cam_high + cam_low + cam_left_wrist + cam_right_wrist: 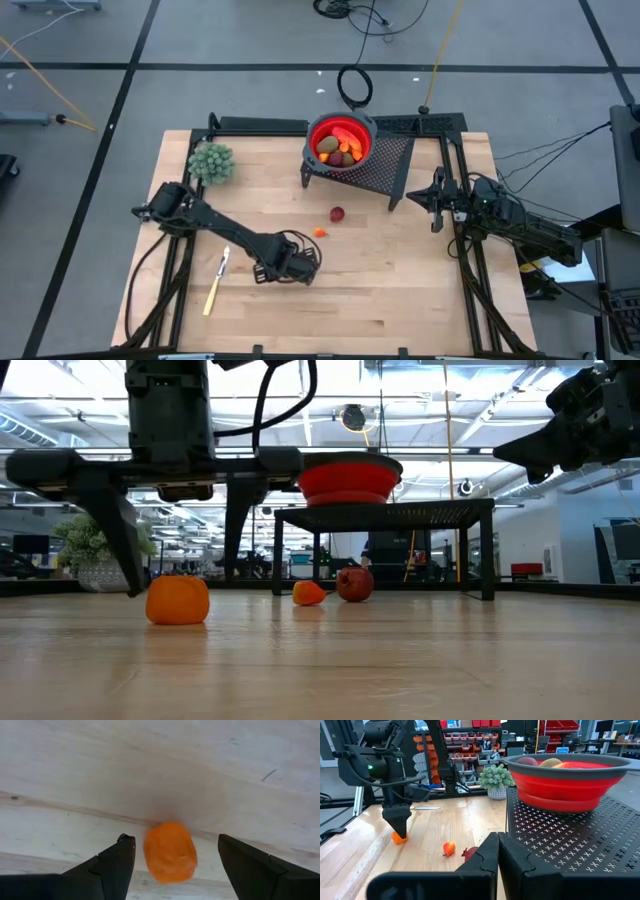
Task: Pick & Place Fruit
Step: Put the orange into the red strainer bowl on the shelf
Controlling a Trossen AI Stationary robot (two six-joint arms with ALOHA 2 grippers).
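Note:
A small orange fruit (170, 852) lies on the wooden table near its middle. My left gripper (175, 840) points straight down over it, open, with one finger on either side and a gap to each; in the low view the orange fruit (178, 600) rests on the table between the fingers. A dark red ball (337, 214) and a tiny orange bit (320, 232) lie farther back on the table. A red bowl (312, 135) holds several fruits. My right gripper (497, 851) waits shut at the table's right edge, level, holding nothing.
The red bowl stands on a black perforated stand (385, 165) at the far middle. A bushy green clump (211, 162) sits at the far left. A yellow-handled knife (217, 283) lies near the front left. Bare wood lies at the front right.

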